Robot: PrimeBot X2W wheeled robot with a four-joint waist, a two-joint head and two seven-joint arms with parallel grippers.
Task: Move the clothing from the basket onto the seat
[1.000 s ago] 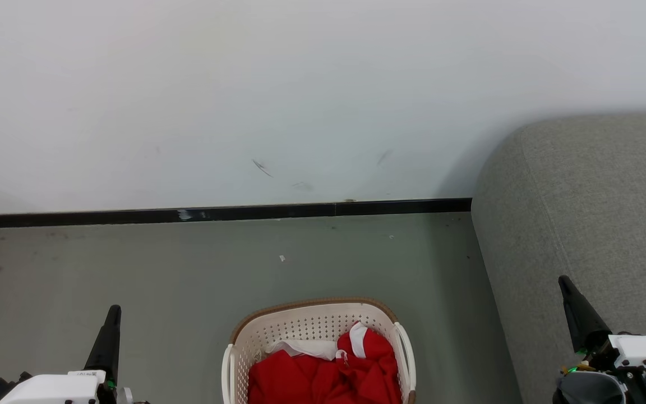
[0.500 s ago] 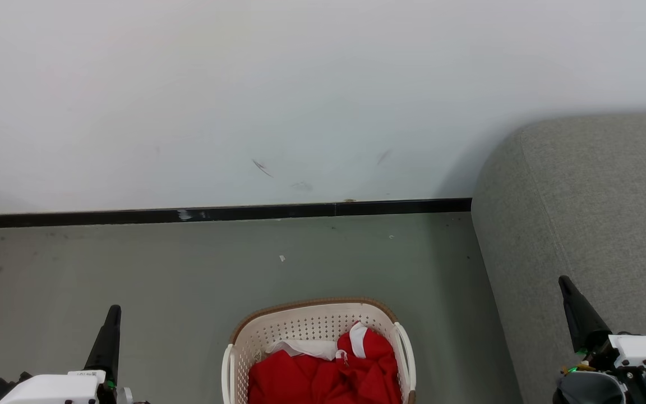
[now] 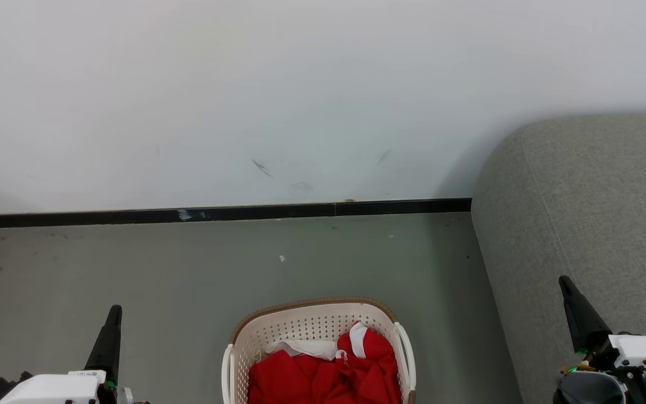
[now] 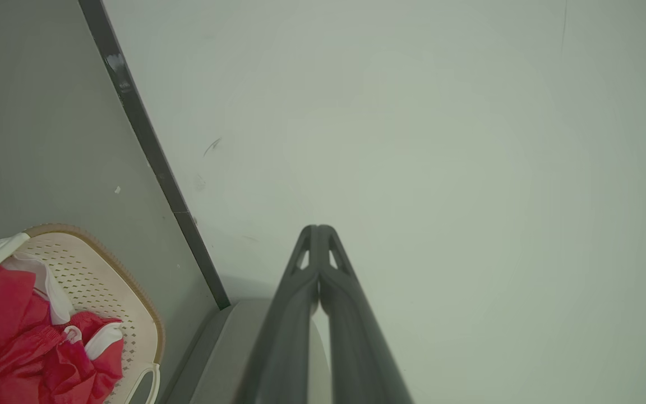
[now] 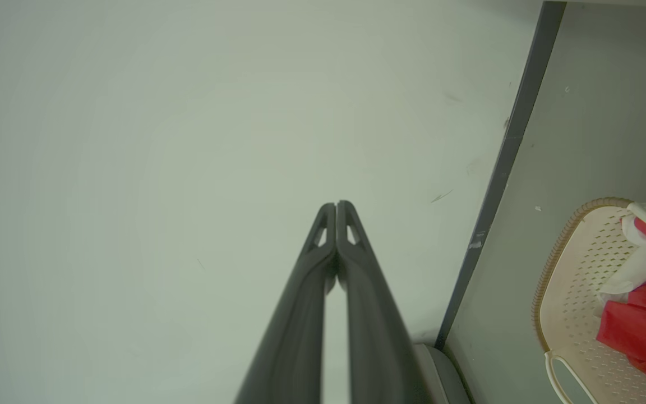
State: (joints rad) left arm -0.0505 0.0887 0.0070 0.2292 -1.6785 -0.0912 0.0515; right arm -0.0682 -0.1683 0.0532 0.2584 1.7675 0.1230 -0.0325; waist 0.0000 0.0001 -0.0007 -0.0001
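Pale wall and grey floor

A white wall [image 3: 300, 84] carries a few dark scuff marks [image 3: 262, 167] low down; a black skirting strip [image 3: 244, 213], chipped white in one spot, meets the grey-green floor [image 3: 132, 269], where a small white fleck [image 3: 282, 258] lies.

- Setting: home-like living-room corner, sparsely furnished.
- Scuffed white wall [image 3: 300, 84], black skirting [image 3: 244, 213], plain grey floor [image 3: 132, 264].
- Grey upholstered sofa [image 3: 592, 224], by the wall.
- Perforated laundry basket [image 3: 312, 303] of red clothing [image 3: 312, 381], on the floor.
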